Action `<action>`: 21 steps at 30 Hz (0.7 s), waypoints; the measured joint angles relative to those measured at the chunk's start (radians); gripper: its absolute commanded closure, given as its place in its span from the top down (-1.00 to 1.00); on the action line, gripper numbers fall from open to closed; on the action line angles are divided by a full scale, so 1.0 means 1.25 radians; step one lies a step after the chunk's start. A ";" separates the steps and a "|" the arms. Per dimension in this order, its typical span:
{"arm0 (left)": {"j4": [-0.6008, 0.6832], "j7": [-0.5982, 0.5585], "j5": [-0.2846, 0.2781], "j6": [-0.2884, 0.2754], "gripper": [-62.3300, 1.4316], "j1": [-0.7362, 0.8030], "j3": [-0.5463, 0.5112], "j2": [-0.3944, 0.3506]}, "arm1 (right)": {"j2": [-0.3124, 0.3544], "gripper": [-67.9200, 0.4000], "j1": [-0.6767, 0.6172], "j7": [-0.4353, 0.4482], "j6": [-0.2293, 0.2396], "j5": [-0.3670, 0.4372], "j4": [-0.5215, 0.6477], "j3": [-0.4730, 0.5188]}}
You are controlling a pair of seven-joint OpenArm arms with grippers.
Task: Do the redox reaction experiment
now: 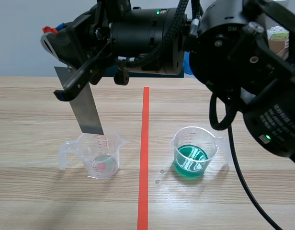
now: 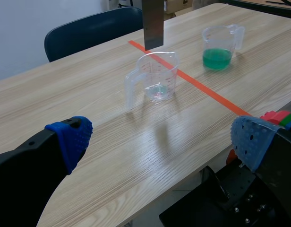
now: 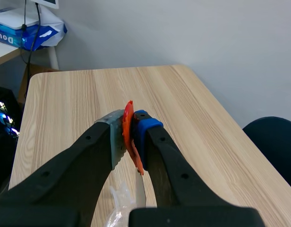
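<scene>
- The metal strip (image 1: 85, 108) is hanging tilted over the left half of the tabletop (image 1: 37, 105), and its lower end is sitting just above the mouth of the clear measuring cup (image 1: 100, 155).
- The right end effector (image 1: 66, 76) is gripping a red clip that is holding the strip's upper end. Its arm is coming in from the right and crossing the far side of the scene.
- The clear measuring cup is standing upright just left of the orange-red tape line (image 1: 145, 143). Its handle is pointing left, and a little pale liquid is lying at its bottom.
- The green-liquid cup (image 1: 193, 151) is standing upright right of the line, well apart from the clear cup. Its handle is pointing right, and it is holding liquid in its lower part.
- The left end effector (image 2: 162, 139) is hovering off the near edge of the tabletop. Its blue-padded fingers (image 2: 72, 139) are standing wide apart and holding nothing, and both cups are sitting ahead of it.
- A dark blue chair (image 2: 89, 30) is standing behind the tabletop's far edge.
</scene>
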 measured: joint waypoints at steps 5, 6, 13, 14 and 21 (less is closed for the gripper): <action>0.000 0.000 0.000 0.000 1.00 0.000 0.000 0.000 | -0.012 -0.97 0.000 -0.001 -0.005 -0.001 -0.024 0.000; 0.000 0.000 0.000 0.000 1.00 0.000 0.000 0.000 | -0.013 -0.97 0.000 -0.001 -0.006 -0.001 -0.026 0.000; 0.000 0.000 0.000 0.000 1.00 0.000 0.000 0.000 | -0.013 -0.97 0.000 0.000 -0.005 -0.003 -0.026 0.000; 0.000 0.000 0.000 0.000 1.00 0.000 0.000 0.000 | -0.013 -0.97 0.000 -0.001 -0.005 -0.003 -0.026 0.000; 0.000 0.000 0.000 0.000 1.00 0.000 0.000 0.000 | -0.013 -0.97 0.000 -0.001 -0.005 -0.003 -0.026 0.000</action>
